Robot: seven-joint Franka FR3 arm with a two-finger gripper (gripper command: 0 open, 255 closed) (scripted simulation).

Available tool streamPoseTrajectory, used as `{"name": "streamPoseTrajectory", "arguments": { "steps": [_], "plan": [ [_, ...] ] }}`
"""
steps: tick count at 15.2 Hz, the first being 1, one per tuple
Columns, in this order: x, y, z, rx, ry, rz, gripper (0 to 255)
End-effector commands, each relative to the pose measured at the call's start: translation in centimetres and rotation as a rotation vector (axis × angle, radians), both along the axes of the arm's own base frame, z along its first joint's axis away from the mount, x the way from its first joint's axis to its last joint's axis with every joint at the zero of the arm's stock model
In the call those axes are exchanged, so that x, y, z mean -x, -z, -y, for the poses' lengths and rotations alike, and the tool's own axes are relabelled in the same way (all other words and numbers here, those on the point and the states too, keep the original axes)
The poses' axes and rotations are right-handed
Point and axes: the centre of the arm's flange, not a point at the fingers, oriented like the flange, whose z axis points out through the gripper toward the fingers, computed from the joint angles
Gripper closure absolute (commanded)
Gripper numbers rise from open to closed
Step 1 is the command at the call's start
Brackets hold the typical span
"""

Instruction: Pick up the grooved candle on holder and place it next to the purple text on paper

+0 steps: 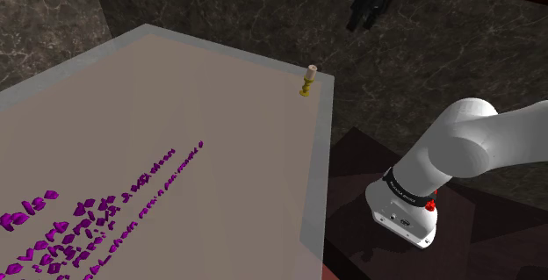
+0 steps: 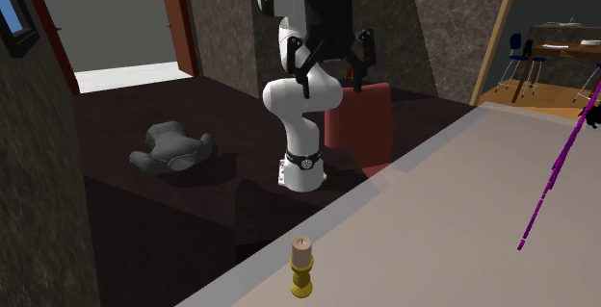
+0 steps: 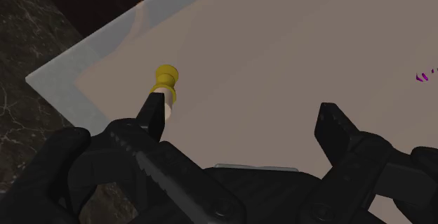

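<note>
Shoulder view: the table (image 1: 176, 103) has a plain grey-beige top with a paler border. The grooved candle on holder (image 1: 308, 81) stands upright at the table's far corner, just inside the edge, a cream candle on a yellow holder. The purple text (image 1: 79, 212) runs in slanted lines across the near part of the top, toward the view's lower left and well apart from the candle. The white arm (image 1: 465, 147) rises from its dark red stand (image 1: 360, 160) at lower right, beside the table's long edge, over a dark brown floor (image 1: 421, 68). Second exterior view: the camera faces the arm across the candle's corner. The candle stands in the foreground at the bottom edge, upright, nothing touching it. The arm is folded upright behind the table, and the gripper (image 2: 330, 79) hangs high in front of it with its black fingers spread apart, well above and behind the candle. A line of purple text shows at the view's right. A grey object (image 2: 171, 149) lies on the dark floor to the view's left of the arm, and a blue chair (image 2: 525, 55) stands in the background at the right. Wrist view: the two black fingers stand wide apart with bare tabletop between them and nothing clasped. The candle sits near the table corner, in line with one fingertip (image 3: 153, 110), which covers part of the cream body, and outside the gap between the fingers. The yellow holder shows past that tip.
</note>
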Motion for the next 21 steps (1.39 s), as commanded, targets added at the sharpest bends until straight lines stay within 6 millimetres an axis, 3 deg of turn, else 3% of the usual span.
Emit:
{"name": "streamPoseTrajectory", "arguments": {
  "steps": [1,19,21],
  "plan": [
    [0.0,0.0,0.0,0.000,0.000,0.000,0],
    [-13.6,18.5,7.5,0.059,-0.063,-0.094,0],
    [-13.9,19.4,7.7,0.061,-0.064,-0.096,0]
  ]
}}
